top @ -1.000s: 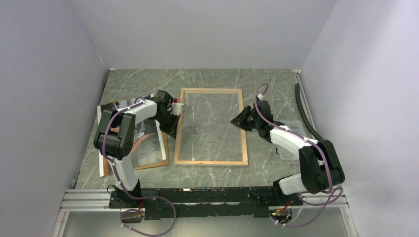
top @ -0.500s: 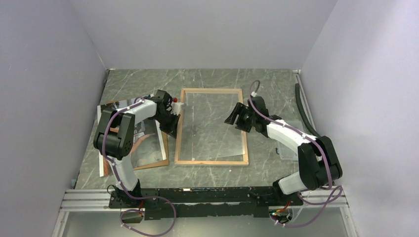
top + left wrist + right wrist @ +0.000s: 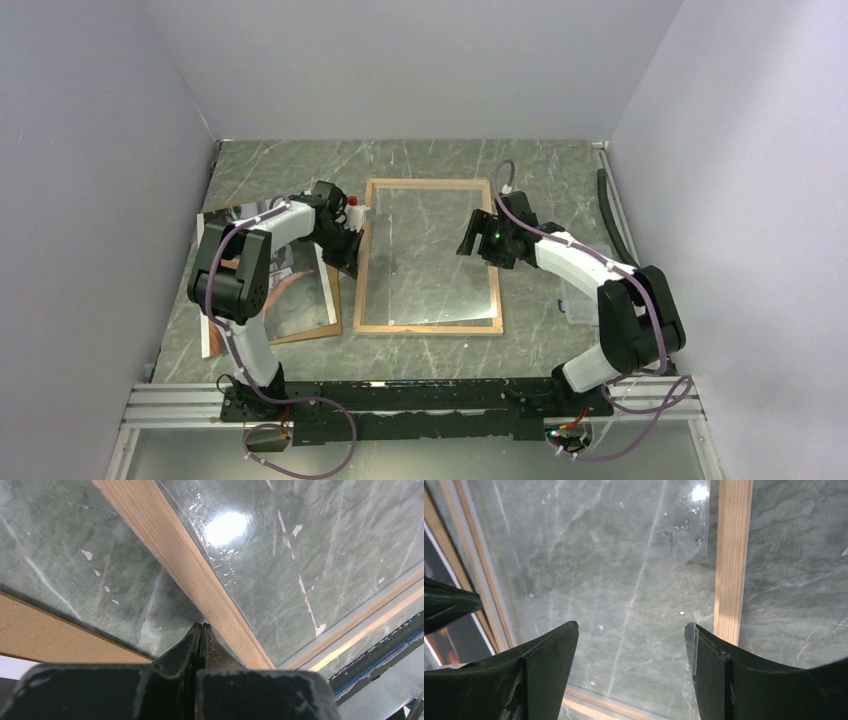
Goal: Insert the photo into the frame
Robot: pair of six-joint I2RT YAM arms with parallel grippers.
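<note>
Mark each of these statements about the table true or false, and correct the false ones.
1. The thin rectangular picture frame lies flat with its pale wood side up. True.
2. The large glossy dark photo sits inside the picture frame. False: it lies outside, to the frame's left, partly under the left arm.
3. The left gripper is shut, with its tip beside the frame's wooden rail. True.
4. The right gripper is clamped on the clear plastic sheet. False: its jaws stand wide apart above the sheet and the frame's opening, with nothing clamped between them.
</note>
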